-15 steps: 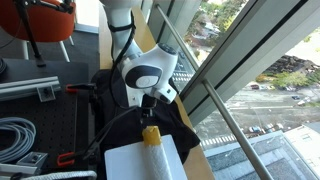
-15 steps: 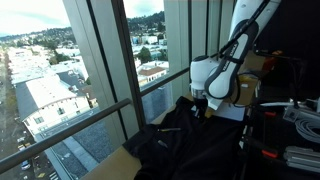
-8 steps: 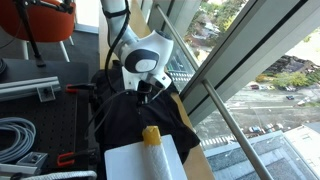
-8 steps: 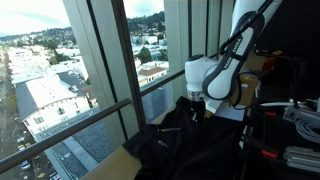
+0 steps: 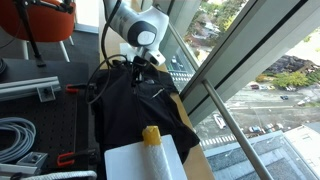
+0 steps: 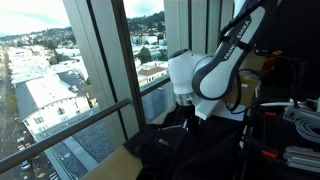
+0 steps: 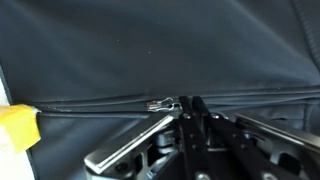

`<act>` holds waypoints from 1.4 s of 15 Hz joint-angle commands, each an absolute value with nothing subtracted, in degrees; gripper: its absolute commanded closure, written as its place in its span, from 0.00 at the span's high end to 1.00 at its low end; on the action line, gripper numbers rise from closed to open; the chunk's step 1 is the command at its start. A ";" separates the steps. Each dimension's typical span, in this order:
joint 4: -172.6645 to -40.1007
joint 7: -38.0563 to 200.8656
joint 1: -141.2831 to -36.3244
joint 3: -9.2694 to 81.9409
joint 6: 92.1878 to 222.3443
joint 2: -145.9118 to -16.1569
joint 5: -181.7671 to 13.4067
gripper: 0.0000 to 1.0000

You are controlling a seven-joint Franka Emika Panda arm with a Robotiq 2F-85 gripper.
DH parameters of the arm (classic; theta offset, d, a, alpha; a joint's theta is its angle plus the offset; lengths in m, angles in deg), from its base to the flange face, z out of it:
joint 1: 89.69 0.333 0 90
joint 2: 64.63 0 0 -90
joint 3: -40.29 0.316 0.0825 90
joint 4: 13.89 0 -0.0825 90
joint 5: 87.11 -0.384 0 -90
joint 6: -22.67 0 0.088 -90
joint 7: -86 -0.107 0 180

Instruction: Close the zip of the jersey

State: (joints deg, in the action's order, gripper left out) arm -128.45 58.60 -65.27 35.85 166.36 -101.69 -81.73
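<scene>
The black jersey (image 5: 140,110) lies spread on the table beside the window and also shows in an exterior view (image 6: 170,150). In the wrist view the jersey (image 7: 150,50) fills the frame, and the zip (image 7: 90,106) runs across it as a thin dark line. Its small pale metallic pull (image 7: 163,103) sits right at my fingertips. My gripper (image 7: 190,102) is shut, with both fingers pressed together on the zip at the pull. In both exterior views the gripper (image 5: 140,63) (image 6: 186,115) points down onto the jersey's far part.
A yellow-ended bubble-wrapped roll lies on a white sheet (image 5: 135,162) at the jersey's near end, and its yellow end shows in the wrist view (image 7: 15,125). Glass window and railing (image 5: 215,100) run along one side. Cables (image 5: 15,135) and red clamps (image 5: 70,157) lie on the other.
My gripper has slid along the zip, away from the yellow-ended roll toward the jersey's far end, staying low on the fabric.
</scene>
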 commanded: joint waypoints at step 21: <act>-88.29 55.56 -63.56 52.06 135.36 -119.15 -98.84 0.02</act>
State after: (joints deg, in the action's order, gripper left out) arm -95.11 57.28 -64.40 50.70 138.99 -116.12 -95.97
